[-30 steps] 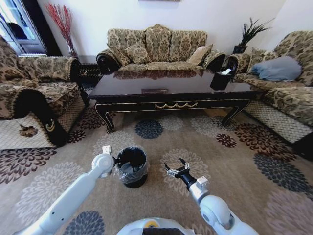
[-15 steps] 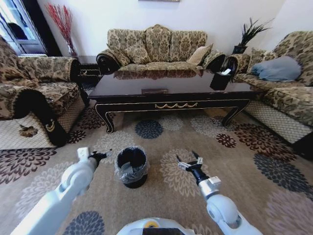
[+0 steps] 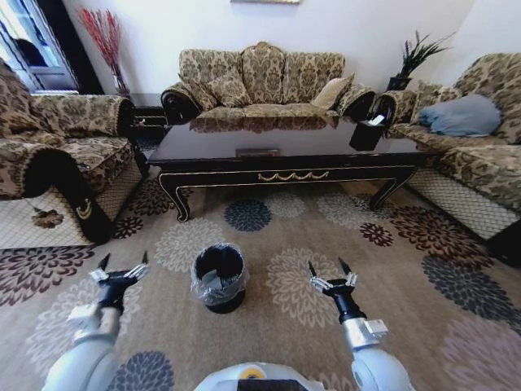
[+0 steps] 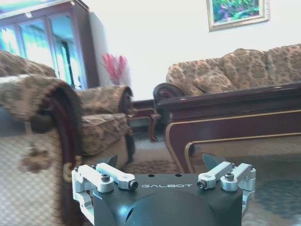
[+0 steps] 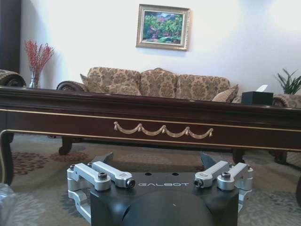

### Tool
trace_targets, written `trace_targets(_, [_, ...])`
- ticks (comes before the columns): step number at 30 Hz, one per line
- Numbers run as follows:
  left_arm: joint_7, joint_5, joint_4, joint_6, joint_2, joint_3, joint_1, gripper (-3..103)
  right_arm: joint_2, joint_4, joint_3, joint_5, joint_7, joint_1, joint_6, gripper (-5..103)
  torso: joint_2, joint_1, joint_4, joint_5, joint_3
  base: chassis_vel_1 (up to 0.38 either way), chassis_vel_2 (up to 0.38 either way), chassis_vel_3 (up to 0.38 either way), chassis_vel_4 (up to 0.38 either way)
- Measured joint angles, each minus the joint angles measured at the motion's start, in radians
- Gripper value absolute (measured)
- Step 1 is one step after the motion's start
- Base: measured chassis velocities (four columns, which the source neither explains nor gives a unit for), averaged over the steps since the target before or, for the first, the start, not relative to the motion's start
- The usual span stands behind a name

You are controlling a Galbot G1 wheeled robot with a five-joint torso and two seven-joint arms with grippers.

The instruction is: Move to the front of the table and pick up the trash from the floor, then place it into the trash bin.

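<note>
Sitting room w/ patterned sofas round three sides; the floor (image 3: 269,224) is beige carpet w/ round flower medallions. Landmark: the trash bin (image 3: 218,275), a small round black bucket w/ crinkled clear liner, upright on the carpet just ahead of the robot, centre of head view.

The table (image 3: 285,147): long, glossy dark wood, gold scroll on its front edge, standing beyond the bin, well apart from it, between bin and the rear sofa (image 3: 264,77). A black tissue box (image 3: 368,130) sits on the tabletop, far side and to the right of the bin.

Left gripper (image 3: 122,268): to the left of the bin, clear of it, raised above the carpet, fingers spread apart, nothing between them. Left wrist view shows the same gripper (image 4: 160,162) facing the table's curved leg and an armchair (image 4: 56,117), finger tips parted.

Right gripper (image 3: 329,273): to the right of the bin, about as far off as the left one, fingers apart, nothing held. Right wrist view: gripper (image 5: 157,157) faces the table's front edge w/ gold ornament; a framed picture (image 5: 162,27) hangs on the wall behind the sofa.

Trash: loose litter not discernible on the carpet near the bin; contents of the bin cannot be made out.
</note>
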Motion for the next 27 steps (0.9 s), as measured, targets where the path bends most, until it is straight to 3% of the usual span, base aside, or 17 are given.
trace_targets(3, [0.019, -0.018, 0.042, -0.101, -0.001, -0.035, 0.069, 100, 0.014, -0.045, 0.003, 0.005, -0.019, -0.008, 0.046, 100, 0.000, 0.000, -0.0001, 0.0001, 0.000, 0.000, 0.000, 0.000, 0.000])
trace_targets(6, [0.026, -0.022, 0.063, -0.138, -0.004, -0.038, 0.095, 100, 0.021, -0.062, 0.003, 0.007, -0.030, -0.013, 0.065, 100, 0.000, 0.000, -0.0001, 0.0001, 0.000, 0.000, 0.000, 0.000, 0.000])
trace_targets(12, [0.043, -0.002, 0.052, -0.166, 0.015, 0.016, 0.132, 100, 0.044, -0.043, 0.010, -0.016, -0.032, -0.020, 0.067, 100, 0.000, 0.000, -0.0006, 0.0000, 0.000, 0.000, 0.000, 0.000, 0.000])
trace_targets(20, [0.062, 0.035, 0.047, -0.174, 0.011, 0.089, 0.144, 100, 0.025, -0.035, -0.004, -0.019, -0.044, -0.010, 0.067, 100, 0.000, 0.000, -0.0001, 0.0000, 0.000, 0.000, 0.000, 0.000, 0.000])
trace_targets(27, [0.065, 0.039, 0.046, -0.173, 0.009, 0.098, 0.141, 100, 0.021, -0.035, -0.005, -0.016, -0.051, -0.010, 0.069, 100, 0.000, 0.000, -0.0001, 0.0001, 0.000, 0.000, 0.000, 0.000, 0.000])
